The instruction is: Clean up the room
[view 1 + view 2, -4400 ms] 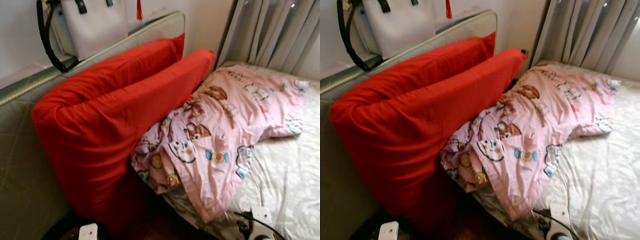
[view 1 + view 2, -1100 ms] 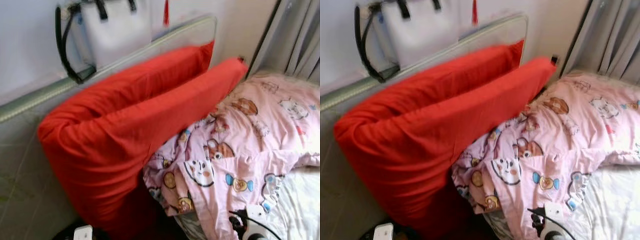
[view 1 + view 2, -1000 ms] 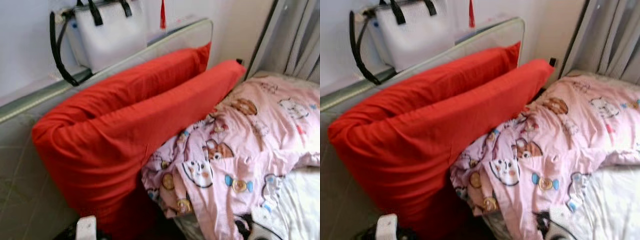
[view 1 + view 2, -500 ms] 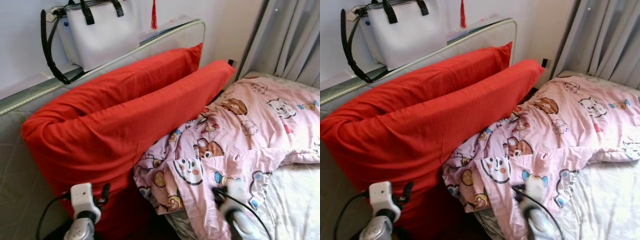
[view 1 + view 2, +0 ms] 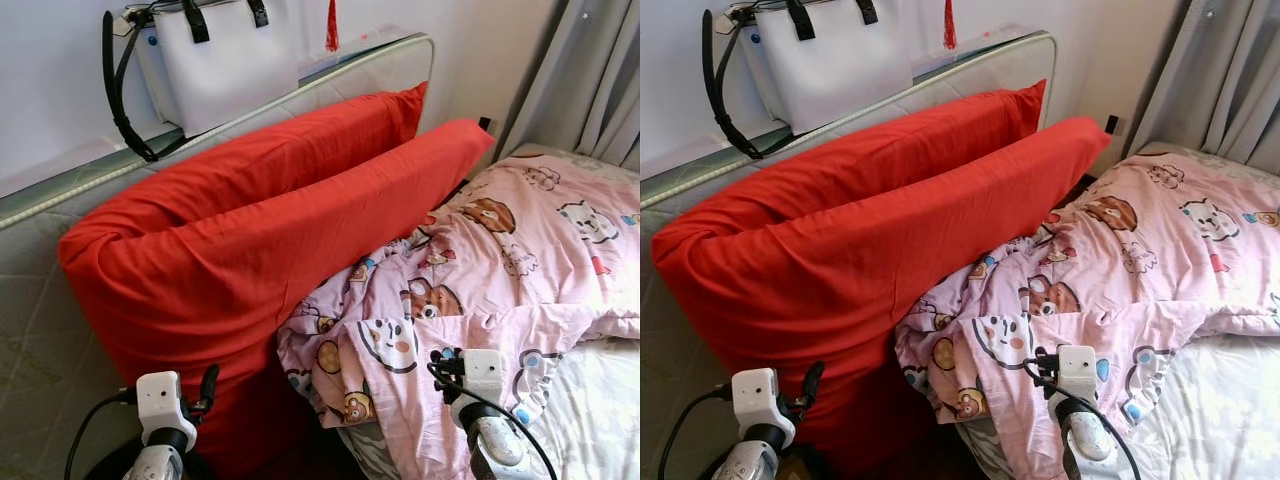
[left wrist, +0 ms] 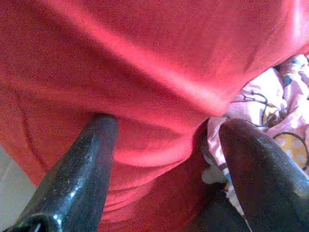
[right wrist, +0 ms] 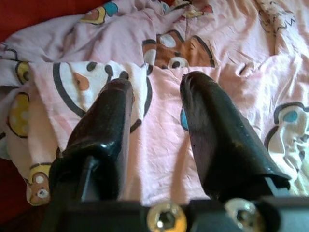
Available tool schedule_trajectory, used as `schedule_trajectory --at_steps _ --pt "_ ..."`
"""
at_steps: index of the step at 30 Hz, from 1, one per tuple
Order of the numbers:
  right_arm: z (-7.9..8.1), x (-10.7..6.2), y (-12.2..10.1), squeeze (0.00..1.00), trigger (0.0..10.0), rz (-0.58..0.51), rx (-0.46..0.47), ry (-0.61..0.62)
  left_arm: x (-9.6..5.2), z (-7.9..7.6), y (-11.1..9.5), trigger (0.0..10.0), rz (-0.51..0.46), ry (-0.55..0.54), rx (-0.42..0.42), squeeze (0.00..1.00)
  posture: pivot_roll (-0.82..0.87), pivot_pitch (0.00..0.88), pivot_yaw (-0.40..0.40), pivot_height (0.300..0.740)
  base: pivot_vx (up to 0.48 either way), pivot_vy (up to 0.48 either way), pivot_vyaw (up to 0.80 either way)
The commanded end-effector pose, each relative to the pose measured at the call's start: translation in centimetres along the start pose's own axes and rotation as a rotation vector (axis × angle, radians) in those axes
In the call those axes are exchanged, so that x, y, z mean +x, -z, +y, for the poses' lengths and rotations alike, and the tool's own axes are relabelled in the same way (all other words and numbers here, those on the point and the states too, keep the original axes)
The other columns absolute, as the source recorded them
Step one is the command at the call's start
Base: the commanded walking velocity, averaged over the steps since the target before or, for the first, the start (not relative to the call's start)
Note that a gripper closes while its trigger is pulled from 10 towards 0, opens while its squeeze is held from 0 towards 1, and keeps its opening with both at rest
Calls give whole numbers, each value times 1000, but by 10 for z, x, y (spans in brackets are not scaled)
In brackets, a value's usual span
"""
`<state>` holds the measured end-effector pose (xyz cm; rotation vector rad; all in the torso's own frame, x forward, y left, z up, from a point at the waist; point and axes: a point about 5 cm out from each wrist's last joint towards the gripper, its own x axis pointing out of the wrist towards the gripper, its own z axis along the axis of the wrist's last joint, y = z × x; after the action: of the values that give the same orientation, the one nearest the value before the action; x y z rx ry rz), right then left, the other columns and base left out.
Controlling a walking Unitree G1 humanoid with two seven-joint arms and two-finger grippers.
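One long red pillow, folded double, leans against the padded headboard. A crumpled pink quilt with cartoon animals lies on the bed, its edge tucked against the pillow. My left gripper is open right in front of the pillow's near end, red cloth spanning the gap between its fingers. Over the quilt's near edge, my right gripper hovers open with nothing in it. Both wrists rise from the bottom of the left eye view, the left and the right.
A white handbag with black straps stands on the ledge behind the headboard. Grey curtains hang at the far right. A white sheet covers the mattress beside the quilt. A dark gap opens below the pillow.
Both arms have come up from the bottom edge into view. The left gripper is now at the red pillow, the right over the pink quilt. The camera has shifted slightly.
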<state>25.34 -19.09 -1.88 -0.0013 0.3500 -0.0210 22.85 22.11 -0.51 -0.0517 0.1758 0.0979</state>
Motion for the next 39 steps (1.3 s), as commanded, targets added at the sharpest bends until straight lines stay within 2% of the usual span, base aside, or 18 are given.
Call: schedule_trajectory --at_steps 1,4,10,16,20,34,39 --pt "0 -1 3 0 10000 14 4 3 2 0 -5 10000 -17 3 -4 0 -54 0 15 705 0 0 0" --pt "2 -1 2 0 10000 9 -11 -10 4 -1 -6 10000 -19 6 -4 0 -54 0 14 690 0 0 0" --pt "6 0 -1 0 10000 -14 -6 -10 8 -3 -9 10000 -25 3 -9 0 -50 0 10 690 0 0 0" --pt "7 0 2 0 10000 15 -5 -4 7 -5 -9 10000 -26 6 -12 0 -49 0 12 690 0 0 0" --pt "8 -2 3 0 10000 1 -2 -9 5 -5 -8 10000 -21 3 -12 0 -47 0 11 665 0 0 0" --pt "12 0 4 0 10000 30 -4 -10 2 -7 -6 10000 -12 0 -18 0 -36 0 10 665 0 0 0" --pt "11 -1 4 0 10000 21 26 1 0 -10 -6 10000 -15 8 -22 0 -34 0 10 665 0 0 0"
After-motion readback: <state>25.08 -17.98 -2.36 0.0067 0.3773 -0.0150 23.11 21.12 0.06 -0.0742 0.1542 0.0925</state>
